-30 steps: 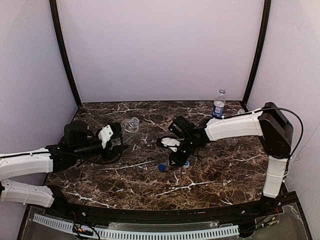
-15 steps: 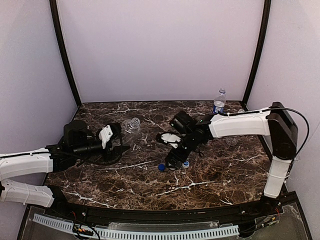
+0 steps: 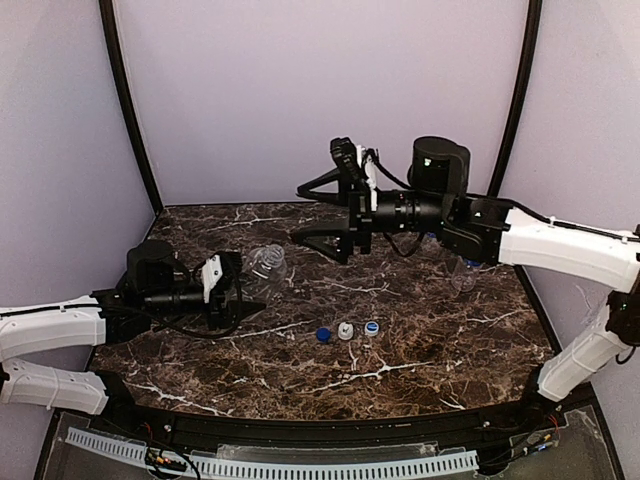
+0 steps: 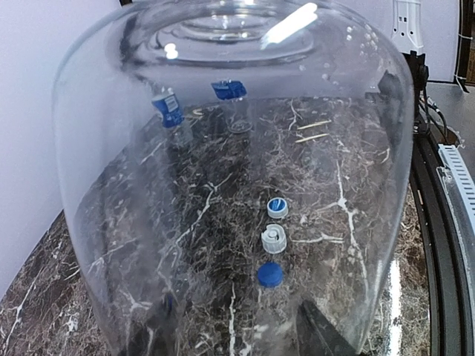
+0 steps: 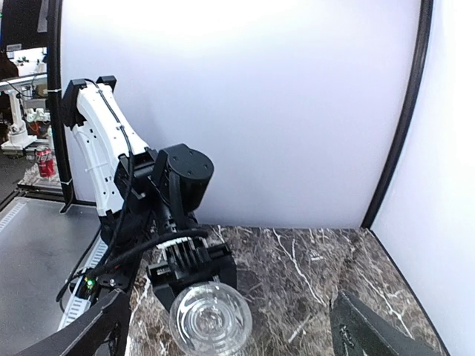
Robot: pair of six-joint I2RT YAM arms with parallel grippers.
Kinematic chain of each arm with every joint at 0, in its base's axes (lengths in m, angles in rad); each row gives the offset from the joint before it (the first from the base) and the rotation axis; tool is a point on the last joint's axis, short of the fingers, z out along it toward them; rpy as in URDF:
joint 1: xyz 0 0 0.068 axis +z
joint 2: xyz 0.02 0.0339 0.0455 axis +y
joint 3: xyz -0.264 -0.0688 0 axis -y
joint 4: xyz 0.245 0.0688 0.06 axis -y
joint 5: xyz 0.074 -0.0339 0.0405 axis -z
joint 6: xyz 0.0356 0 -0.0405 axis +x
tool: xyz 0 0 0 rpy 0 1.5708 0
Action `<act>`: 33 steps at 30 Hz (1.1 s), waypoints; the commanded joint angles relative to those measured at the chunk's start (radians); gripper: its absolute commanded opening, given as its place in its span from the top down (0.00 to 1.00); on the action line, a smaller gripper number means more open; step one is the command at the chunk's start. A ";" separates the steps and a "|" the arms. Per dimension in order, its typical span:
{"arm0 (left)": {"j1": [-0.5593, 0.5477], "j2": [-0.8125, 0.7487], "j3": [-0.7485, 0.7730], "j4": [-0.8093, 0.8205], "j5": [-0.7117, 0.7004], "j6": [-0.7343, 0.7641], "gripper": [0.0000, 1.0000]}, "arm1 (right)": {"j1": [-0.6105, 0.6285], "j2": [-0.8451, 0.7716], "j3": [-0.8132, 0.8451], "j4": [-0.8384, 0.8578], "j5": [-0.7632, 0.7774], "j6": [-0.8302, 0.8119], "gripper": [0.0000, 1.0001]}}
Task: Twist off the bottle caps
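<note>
My left gripper (image 3: 238,288) is shut on the clear unlabelled bottle (image 3: 266,262), which points its open neck toward the table's middle. That bottle (image 4: 223,148) fills the left wrist view, with the dark fingers (image 4: 323,337) at its lower end. Three bottle caps lie in a row on the marble: dark blue (image 3: 323,335), white (image 3: 346,331) and pale blue-and-white (image 3: 372,327). Through the bottle's wall they show again: dark blue (image 4: 269,275), white (image 4: 273,239), pale blue-and-white (image 4: 277,207). My right gripper (image 3: 313,213) hangs open and empty, high above the back of the table. Its wrist view looks at the bottle's open mouth.
A clear bottle (image 3: 462,277) shows partly under the right arm near the right wall. The dark marble table (image 3: 420,350) is bounded by lilac walls and black corner posts. The left arm's body (image 5: 182,185) rises behind the held bottle in the right wrist view.
My right gripper opened, left the white cap between the two blue ones, then rose high and back toward the rear wall. The left gripper kept its hold on the bottle.
</note>
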 commanded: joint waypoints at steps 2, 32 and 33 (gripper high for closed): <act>0.002 -0.027 0.031 0.021 0.040 -0.017 0.54 | 0.058 0.102 0.051 0.122 -0.049 -0.020 0.11; 0.002 -0.053 -0.007 0.052 -0.016 -0.034 0.03 | 0.034 0.160 0.059 -0.045 0.097 0.062 1.00; 0.002 -0.056 -0.011 0.062 -0.041 -0.035 0.02 | 0.022 0.148 0.059 -0.071 0.125 0.061 1.00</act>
